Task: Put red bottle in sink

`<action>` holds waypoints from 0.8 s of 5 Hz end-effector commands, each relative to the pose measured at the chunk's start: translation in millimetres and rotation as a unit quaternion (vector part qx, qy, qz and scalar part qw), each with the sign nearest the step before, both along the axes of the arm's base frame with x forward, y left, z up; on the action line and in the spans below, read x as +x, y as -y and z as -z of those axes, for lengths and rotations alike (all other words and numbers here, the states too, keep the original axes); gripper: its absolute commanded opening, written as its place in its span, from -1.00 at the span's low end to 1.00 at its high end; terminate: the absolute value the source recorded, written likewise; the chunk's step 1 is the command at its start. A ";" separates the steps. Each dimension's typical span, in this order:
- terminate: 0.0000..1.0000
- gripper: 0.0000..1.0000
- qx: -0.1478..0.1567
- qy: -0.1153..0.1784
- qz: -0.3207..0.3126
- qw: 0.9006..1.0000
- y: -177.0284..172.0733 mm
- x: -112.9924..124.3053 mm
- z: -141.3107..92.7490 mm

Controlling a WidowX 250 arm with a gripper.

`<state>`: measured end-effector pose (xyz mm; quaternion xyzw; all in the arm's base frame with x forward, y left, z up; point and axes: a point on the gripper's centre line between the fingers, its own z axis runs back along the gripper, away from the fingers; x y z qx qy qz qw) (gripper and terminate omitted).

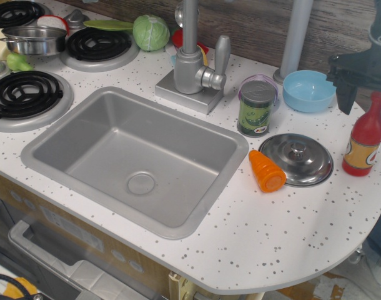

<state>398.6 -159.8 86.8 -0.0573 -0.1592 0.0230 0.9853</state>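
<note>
The red bottle stands upright on the white speckled countertop at the far right edge, with its orange-yellow label facing front. The grey sink is set into the counter at centre left and holds nothing. My dark gripper hangs just above the bottle's cap, partly cut off by the right edge of the frame. One finger points down to the left of the bottle's neck and does not touch it. The jaws stand open and hold nothing.
A round silver lid and an orange carrot lie between the bottle and the sink. A green-labelled can, a blue bowl and the faucet stand behind. Burners and a pot are at left.
</note>
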 end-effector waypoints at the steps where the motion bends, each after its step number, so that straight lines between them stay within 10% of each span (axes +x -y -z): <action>1: -1.00 -1.00 -0.006 0.014 -0.001 1.000 0.2 5.0 -11.2; 4: -1.00 -1.00 0.069 -0.061 -0.013 0.996 -43.2 -21.4 -77.3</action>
